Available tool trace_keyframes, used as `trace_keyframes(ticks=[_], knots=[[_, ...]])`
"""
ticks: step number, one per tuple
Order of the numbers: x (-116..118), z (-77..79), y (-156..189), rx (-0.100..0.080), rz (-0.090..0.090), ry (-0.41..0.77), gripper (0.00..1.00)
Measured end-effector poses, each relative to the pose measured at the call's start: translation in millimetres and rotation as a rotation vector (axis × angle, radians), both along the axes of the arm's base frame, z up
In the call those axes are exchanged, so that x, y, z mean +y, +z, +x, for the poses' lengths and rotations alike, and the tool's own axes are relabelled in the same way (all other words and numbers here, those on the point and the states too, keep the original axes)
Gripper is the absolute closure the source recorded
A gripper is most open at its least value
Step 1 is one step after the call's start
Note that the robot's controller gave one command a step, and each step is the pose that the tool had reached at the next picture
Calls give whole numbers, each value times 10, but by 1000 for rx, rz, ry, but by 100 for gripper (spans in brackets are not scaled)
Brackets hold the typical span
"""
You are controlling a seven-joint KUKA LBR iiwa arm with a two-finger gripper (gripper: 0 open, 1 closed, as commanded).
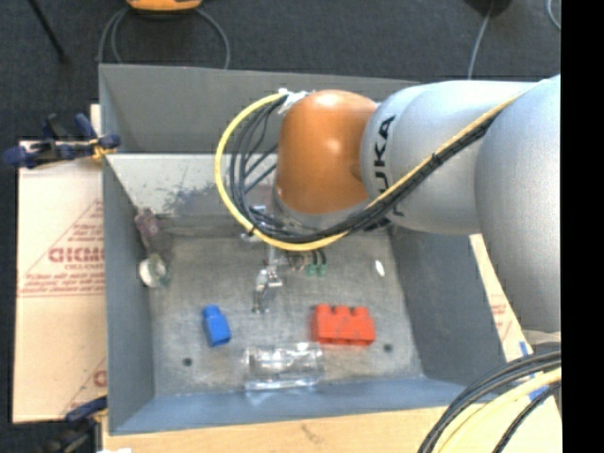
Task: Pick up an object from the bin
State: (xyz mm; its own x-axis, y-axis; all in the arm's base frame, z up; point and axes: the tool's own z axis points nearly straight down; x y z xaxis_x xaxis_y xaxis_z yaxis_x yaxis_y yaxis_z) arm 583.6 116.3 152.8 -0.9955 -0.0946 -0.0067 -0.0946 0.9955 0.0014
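**Hovering over the bin floor, with nothing picked up**

We look down into a grey metal bin (123, 281). A white robot arm (472, 159) reaches in from the right. A rounded orange cover (316, 149) and a loop of yellow and black cables (220, 163) at the wrist hide much of the back of the bin.

Below them the gripper (267, 289) hangs over bare floor near the middle of the bin. It is small and in shadow, so we cannot tell whether it is spread or pressed together.

- **Below and to the left:** a small blue plastic block (216, 326) lies near the gripper.
- **Below and to the right:** a red-orange plastic brick with studs (343, 325) is also near.
- **By the front wall:** a crumpled clear plastic piece (281, 364) lies straight below the gripper.
- **Just to the right:** a tiny green scrap (314, 270) sits beside the gripper.
- **By the left wall:** a dull purple-brown cylinder (148, 226) lies well apart from the gripper.

We judge this to be the approach step. The gripper is over no one thing, so the pick is not yet begun. The next move calls for shifting sideways over one thing, probably the block or the brick. The gripper must then line up across that thing's narrow sides, come down and close. The clear piece looks flimsy and may slip.

Black lettering (382, 144) on the arm's shell reads "KUKA", partly crossed by a cable. We can read no label on the things in the bin.
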Motion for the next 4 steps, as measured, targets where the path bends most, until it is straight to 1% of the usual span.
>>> trace_keyframes(ticks=[1,2,3,4], knots=[[652,-517,-475,9,-1,166,0],[362,-418,-799,-1,4,102,0],[363,-396,-767,-7,4,100,100],[135,-430,1445,-5,-6,671,100]])
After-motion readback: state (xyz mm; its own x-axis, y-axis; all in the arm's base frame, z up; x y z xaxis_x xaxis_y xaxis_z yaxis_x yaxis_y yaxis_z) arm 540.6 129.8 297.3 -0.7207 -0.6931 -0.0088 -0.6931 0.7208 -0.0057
